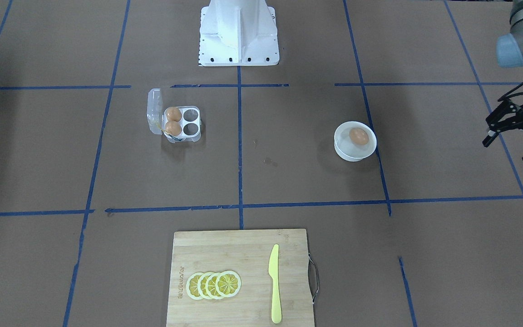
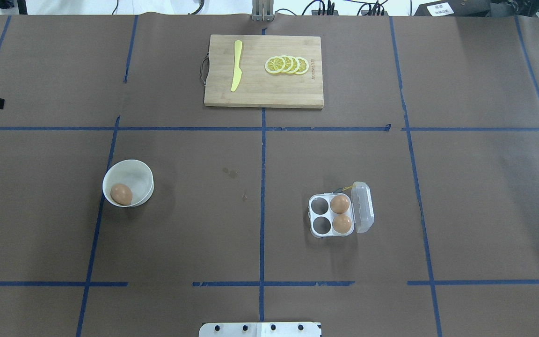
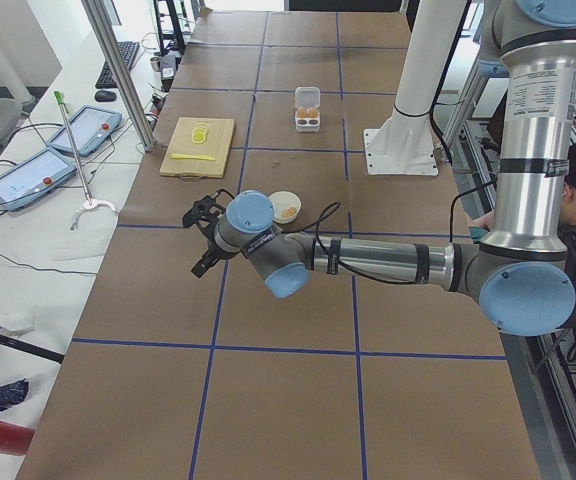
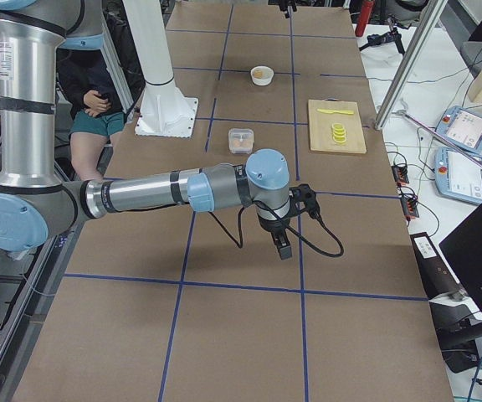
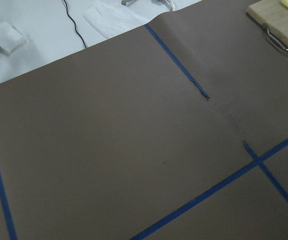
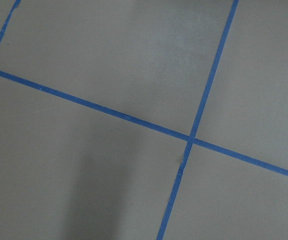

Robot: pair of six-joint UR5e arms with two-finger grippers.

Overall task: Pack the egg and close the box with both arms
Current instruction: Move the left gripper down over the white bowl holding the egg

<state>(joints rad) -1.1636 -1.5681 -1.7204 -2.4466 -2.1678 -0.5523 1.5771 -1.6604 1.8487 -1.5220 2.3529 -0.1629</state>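
While the orange-brown egg [image 2: 121, 194] lies in the round white bowl [image 2: 134, 164], well apart from the clear plastic carton [image 2: 312, 221] lying open with two cells free for it, the black left hand [image 1: 506, 151] hangs spread, empty; the right hand [image 4: 281, 243] is open too.

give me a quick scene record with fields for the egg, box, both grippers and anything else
egg: lying in the white bowl, on the robot's left half of the table
box: lid open; two eggs in the cells beside the lid, other two cells empty
left gripper: open, holding nothing
right gripper: open, holding nothing
other: cutting board with lemon slices and yellow knife
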